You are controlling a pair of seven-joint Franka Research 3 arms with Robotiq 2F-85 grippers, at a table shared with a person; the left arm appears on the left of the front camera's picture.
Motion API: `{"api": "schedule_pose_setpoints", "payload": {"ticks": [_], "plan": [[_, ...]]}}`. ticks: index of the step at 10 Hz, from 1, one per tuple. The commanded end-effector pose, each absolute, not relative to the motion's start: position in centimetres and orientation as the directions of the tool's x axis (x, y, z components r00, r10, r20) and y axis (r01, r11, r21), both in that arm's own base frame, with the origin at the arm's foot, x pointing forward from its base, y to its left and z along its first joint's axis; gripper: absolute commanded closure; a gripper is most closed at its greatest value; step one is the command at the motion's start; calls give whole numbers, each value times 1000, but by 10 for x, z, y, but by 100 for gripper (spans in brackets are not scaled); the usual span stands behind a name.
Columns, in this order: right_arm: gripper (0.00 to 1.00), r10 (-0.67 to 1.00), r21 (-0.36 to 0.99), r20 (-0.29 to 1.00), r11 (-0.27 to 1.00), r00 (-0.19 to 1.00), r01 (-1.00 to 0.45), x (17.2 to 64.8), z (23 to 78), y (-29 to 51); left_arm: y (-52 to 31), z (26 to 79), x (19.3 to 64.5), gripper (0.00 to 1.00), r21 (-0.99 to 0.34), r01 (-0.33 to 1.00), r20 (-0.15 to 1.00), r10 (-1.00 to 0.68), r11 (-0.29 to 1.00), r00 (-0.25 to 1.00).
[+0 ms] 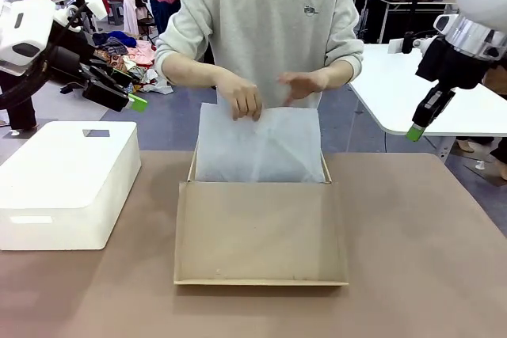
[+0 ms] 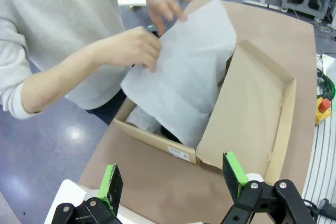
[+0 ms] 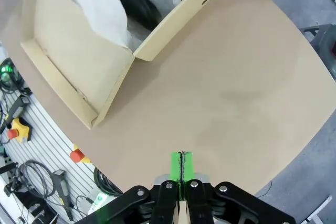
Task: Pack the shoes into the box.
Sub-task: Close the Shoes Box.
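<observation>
Past the left fingers (image 2: 234, 174), the box (image 2: 252, 108) is plain matt tan cardboard. The paper (image 2: 184, 72) in it is thin, white, matt and softly creased. The table (image 2: 152, 182) between those fingers is smooth matt brown. The 2 green pads (image 3: 175, 163) look matt. The sleeve (image 2: 31, 35) is grey knit cloth. The block (image 1: 67, 180) beneath the left fingers is smooth white plastic.

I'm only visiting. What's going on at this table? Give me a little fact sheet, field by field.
Person's hands: holding the tissue paper over the box
Lid: open, lying flat toward the robot
Shoes: something dark under the paper, mostly hidden
Left gripper: open, empty, raised
Right gripper: shut, empty, raised
Also there: white block on the table
</observation>
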State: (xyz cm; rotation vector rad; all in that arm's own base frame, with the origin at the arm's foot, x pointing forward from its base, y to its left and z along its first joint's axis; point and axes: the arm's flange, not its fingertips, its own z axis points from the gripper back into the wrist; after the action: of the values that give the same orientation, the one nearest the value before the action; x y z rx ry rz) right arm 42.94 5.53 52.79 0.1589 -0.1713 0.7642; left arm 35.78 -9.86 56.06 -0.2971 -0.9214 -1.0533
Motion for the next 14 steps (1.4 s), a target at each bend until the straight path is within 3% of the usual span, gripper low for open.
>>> {"api": "schedule_pose_setpoints", "payload": {"ticks": [1, 7, 10, 14], "plan": [[98, 740, 81, 236, 631, 630, -772, 433, 528, 55, -98, 560, 359, 0, 197, 850, 775, -609, 488, 170], [98, 841, 95, 486, 221, 239, -971, 438, 500, 38, -98, 560, 359, 0, 197, 850, 775, -609, 488, 170], [98, 853, 59, 514, 70, 90, -996, 432, 490, 29, -98, 560, 359, 0, 197, 850, 775, -609, 488, 170], [98, 866, 59, 488, 90, 108, -994, 431, 493, 35, -98, 560, 359, 0, 197, 850, 775, -609, 488, 170]]}}
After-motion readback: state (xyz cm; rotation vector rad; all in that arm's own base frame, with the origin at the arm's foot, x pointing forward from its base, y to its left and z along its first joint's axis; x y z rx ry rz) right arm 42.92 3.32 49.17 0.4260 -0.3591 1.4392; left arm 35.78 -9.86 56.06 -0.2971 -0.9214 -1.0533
